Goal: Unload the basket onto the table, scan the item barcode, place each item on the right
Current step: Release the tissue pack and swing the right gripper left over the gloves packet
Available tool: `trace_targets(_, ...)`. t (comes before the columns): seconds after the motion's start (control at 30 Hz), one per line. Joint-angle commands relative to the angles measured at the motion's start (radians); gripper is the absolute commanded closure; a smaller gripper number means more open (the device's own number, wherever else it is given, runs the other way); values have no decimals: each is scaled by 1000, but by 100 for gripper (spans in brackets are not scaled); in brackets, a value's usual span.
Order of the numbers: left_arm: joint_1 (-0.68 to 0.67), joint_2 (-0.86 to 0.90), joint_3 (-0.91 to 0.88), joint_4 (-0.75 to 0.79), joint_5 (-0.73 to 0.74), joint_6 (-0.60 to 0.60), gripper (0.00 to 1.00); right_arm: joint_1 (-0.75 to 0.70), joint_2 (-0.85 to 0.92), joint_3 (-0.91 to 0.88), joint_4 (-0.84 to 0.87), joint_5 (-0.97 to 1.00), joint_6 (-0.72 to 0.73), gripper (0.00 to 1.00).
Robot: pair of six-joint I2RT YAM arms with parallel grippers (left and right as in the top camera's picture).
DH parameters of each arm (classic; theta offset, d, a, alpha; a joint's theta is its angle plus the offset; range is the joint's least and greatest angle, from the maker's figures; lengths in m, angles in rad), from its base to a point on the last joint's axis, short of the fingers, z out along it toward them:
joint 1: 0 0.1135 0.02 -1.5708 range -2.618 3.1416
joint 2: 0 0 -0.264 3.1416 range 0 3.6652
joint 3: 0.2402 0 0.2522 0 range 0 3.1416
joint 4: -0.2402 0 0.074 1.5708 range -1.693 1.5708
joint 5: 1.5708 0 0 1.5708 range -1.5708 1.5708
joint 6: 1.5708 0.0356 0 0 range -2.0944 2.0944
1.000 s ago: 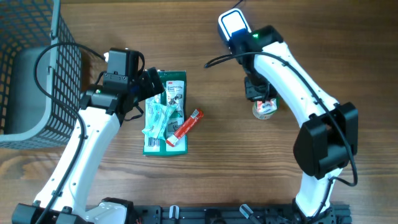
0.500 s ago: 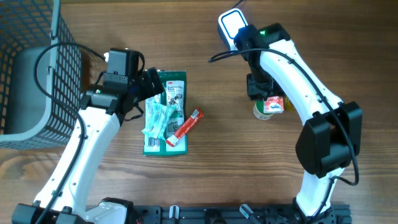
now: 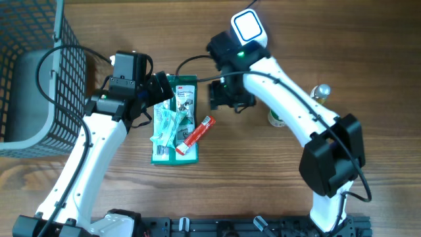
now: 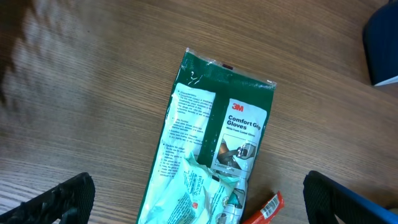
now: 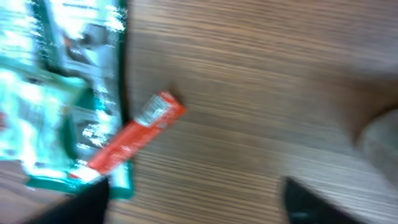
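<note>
Since the red sachet (image 3: 197, 133) lies flat, one end on the green 3M glove pack (image 3: 181, 99), pickup looks like the step in hand. Just beside it the right gripper (image 3: 223, 99) hovers, spread wide, empty; the left gripper (image 3: 161, 89) likewise, over the pack. Next: descend, pinch the sachet, expose barcode.

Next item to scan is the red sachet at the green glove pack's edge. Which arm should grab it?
Right, likely. The right gripper is open, with the slim red sachet ahead in its wrist view. The open left gripper hovers over the green plastic glove pack.
</note>
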Motion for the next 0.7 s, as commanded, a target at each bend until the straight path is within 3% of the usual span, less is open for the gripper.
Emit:
trace_targets(0.0,3,-2,1,3,-10,8,0,79,16,-7,70,-56,142,0)
trace_targets(0.47,3,-2,1,3,-10,8,0,247,24,-36,212,-99,212,1)
trace_targets(0.5,3,-2,1,3,-10,8,0,247,24,-47,216,-99,217,5)
trace_targets(0.67,3,-2,1,3,-10,8,0,248,24,-103,253,-100,265,46)
